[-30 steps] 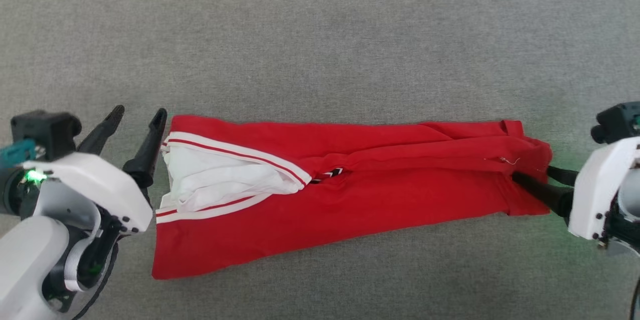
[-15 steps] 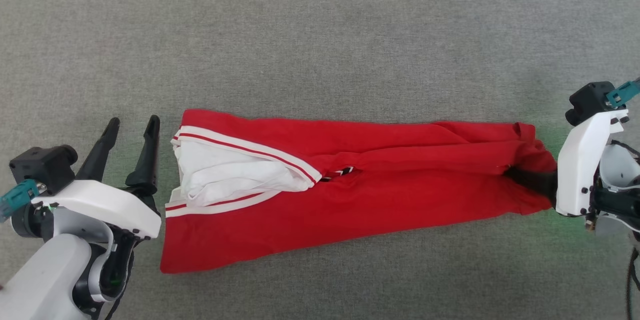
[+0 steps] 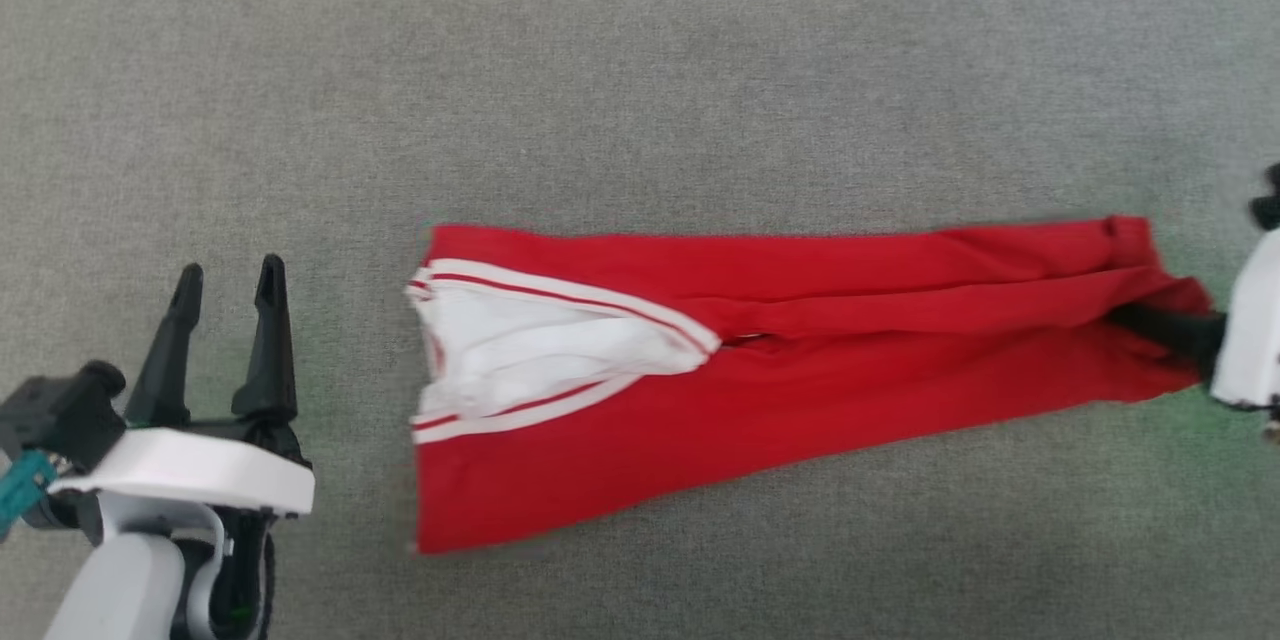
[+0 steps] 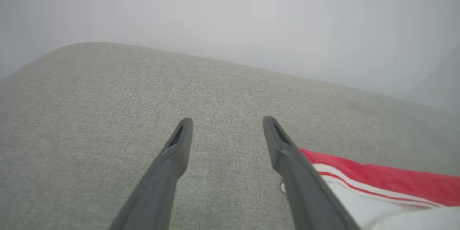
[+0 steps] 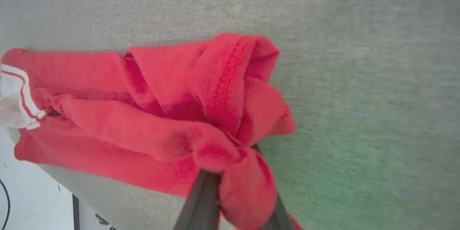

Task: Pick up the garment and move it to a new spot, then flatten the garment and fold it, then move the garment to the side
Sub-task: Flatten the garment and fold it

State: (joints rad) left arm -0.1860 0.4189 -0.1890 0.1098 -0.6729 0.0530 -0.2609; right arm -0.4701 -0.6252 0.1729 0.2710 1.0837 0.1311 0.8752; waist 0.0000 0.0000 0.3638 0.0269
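The garment point(image 3: 800, 370), a bright red jersey folded into a long band, lies across the grey cloth surface point(image 3: 640, 70). Its white sleeve point(image 3: 520, 345) with red-and-white trim is at the left end. My right gripper point(image 3: 1140, 322) is shut on the bunched right end. In the right wrist view, red cloth point(image 5: 172, 115) wraps over the right gripper point(image 5: 237, 172) and hides its fingertips. My left gripper point(image 3: 228, 270) stands open at the lower left, well apart from the sleeve end. The left wrist view shows the left gripper point(image 4: 228, 119) over bare surface, with the garment's trim point(image 4: 377, 179) just right of it.
The grey surface's point(image 4: 107, 90) far edge shows in the left wrist view, with a pale wall behind. In the right wrist view the surface's edge point(image 5: 57, 183) runs along the lower left, with white floor and a dark cable point(image 5: 5, 201) beyond.
My right gripper has shut on the garment's right end and drawn the garment rightward. The gap between the sleeve end and my open left gripper has widened.
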